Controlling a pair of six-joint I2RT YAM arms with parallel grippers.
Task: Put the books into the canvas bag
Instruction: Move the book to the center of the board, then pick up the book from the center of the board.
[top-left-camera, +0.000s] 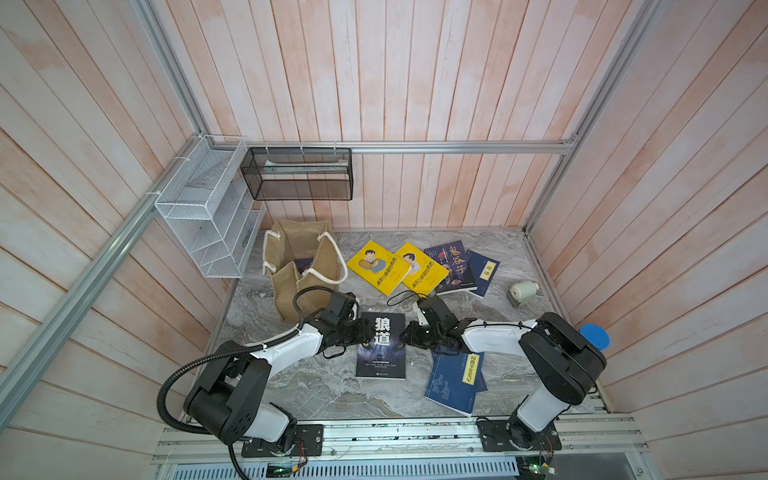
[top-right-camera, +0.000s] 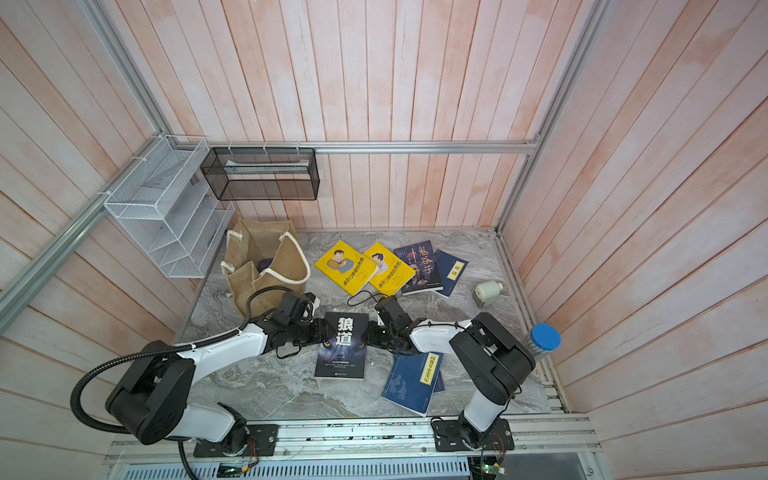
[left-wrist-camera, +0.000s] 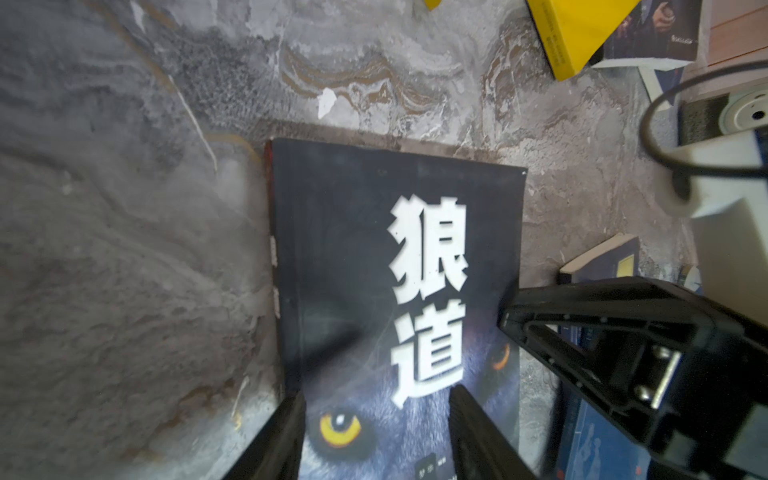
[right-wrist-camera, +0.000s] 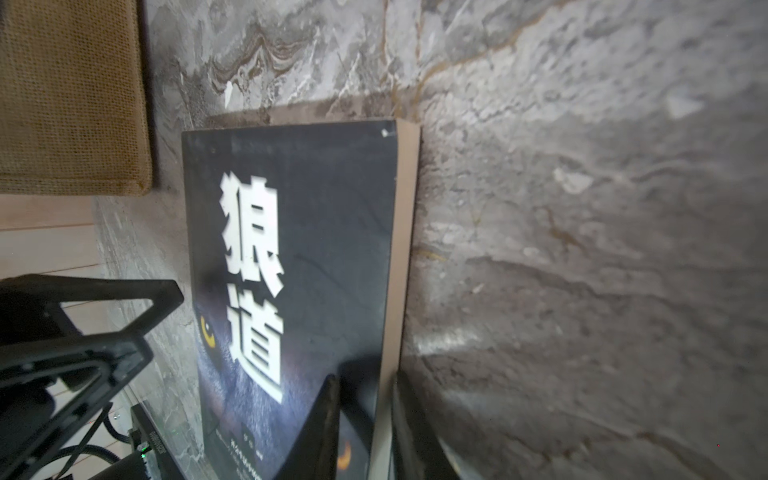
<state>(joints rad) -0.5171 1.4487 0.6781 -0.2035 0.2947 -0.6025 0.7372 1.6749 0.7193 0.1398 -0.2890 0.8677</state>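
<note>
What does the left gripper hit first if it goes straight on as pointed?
The black wolf-eye book: the left gripper points down at it, jaws open astride its spine edge. Whether it already touches is unclear.

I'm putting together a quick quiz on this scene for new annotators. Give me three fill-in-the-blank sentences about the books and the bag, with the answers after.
1. The two cartoon-cover books lying side by side are ___ in colour.
2. The canvas bag has two handles made of thick white ___.
3. The cover of the black book shows a wolf's yellow ___.

Missing words: yellow; rope; eyes.
</note>
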